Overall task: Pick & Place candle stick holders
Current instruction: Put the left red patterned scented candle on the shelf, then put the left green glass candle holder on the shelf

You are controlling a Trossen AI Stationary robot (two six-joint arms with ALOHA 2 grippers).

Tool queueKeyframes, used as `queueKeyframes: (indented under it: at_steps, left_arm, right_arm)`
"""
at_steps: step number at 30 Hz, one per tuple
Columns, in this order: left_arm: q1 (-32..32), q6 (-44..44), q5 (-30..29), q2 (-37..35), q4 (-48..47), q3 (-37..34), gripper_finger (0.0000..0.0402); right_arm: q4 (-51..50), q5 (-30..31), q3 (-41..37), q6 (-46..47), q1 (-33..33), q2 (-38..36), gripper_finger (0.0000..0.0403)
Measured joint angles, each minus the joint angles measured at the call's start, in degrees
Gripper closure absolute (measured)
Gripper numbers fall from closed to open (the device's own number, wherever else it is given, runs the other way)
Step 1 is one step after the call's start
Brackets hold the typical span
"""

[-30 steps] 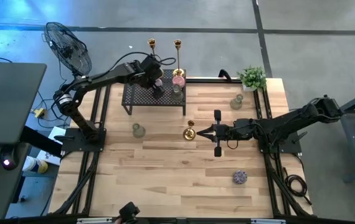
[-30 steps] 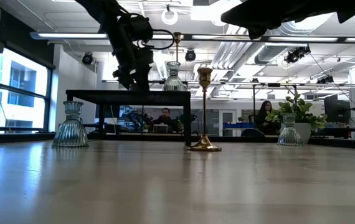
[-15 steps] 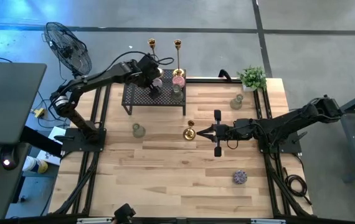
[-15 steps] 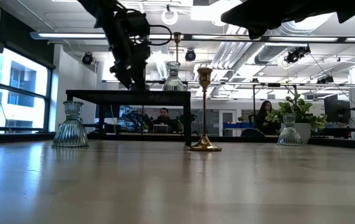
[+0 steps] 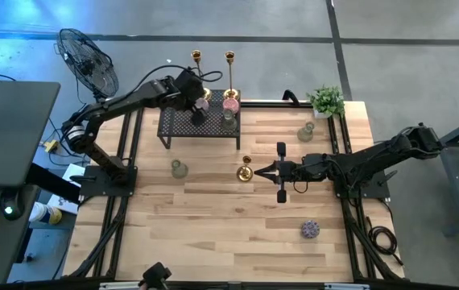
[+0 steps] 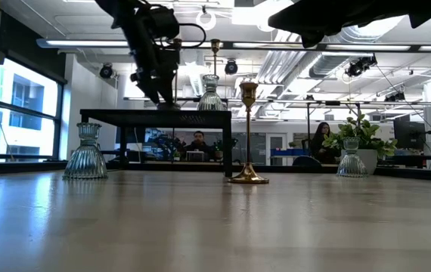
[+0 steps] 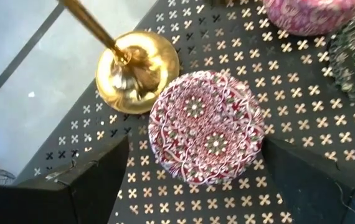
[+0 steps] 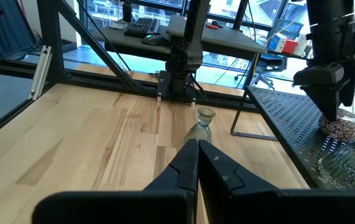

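Observation:
A pink patterned squat holder (image 7: 205, 127) sits on its base on the black mesh rack (image 5: 179, 129), next to a gold candlestick's round base (image 7: 137, 71). My left gripper (image 7: 195, 152) hovers open just above it, one finger to each side, touching nothing. A second pink holder (image 5: 230, 103) and a pale green one (image 5: 228, 118) also stand on the rack, with two gold candlesticks (image 5: 229, 58) at its far edge. A third gold candlestick (image 5: 246, 171) stands on the table. My right gripper (image 5: 255, 171) is shut and hangs level just right of that candlestick, above the table.
Pale green holders stand on the table left of centre (image 5: 179, 167) and at the far right (image 5: 306, 133). A purple holder (image 5: 309, 229) sits near the front right. A small potted plant (image 5: 326, 101) stands at the far right corner. People sit in the room beyond the table.
My left gripper has risen a little off the rack and drawn back toward its far left, staying open. The pink holder stays where it was on the mesh.

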Motion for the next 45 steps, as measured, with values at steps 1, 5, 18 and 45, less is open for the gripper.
queueKeyframes:
  at_steps: [1, 5, 18, 45]
  left_arm:
    - [0.0, 0.0, 0.0, 0.0, 0.3, 0.0, 0.0039]
    - [0.0, 0.1, 0.4, 0.0, -0.4, 0.0, 0.0039]
    - [-1.6, 0.7, 0.1, -10.5, -7.2, -0.5, 0.0129]
    - [-28.2, -18.7, 2.2, -36.1, -8.9, -29.2, 0.0335]
  right_arm:
    - [0.0, 0.0, 0.0, 0.0, 0.0, 0.0, 0.0402]
    - [0.0, 0.0, 0.0, 0.0, 0.0, 0.0, 0.0401]
    - [-0.4, 0.0, 0.0, 0.1, 0.0, 0.0, 0.0402]
    - [-0.3, 3.3, 0.0, -0.2, 1.8, 0.0, 0.0401]
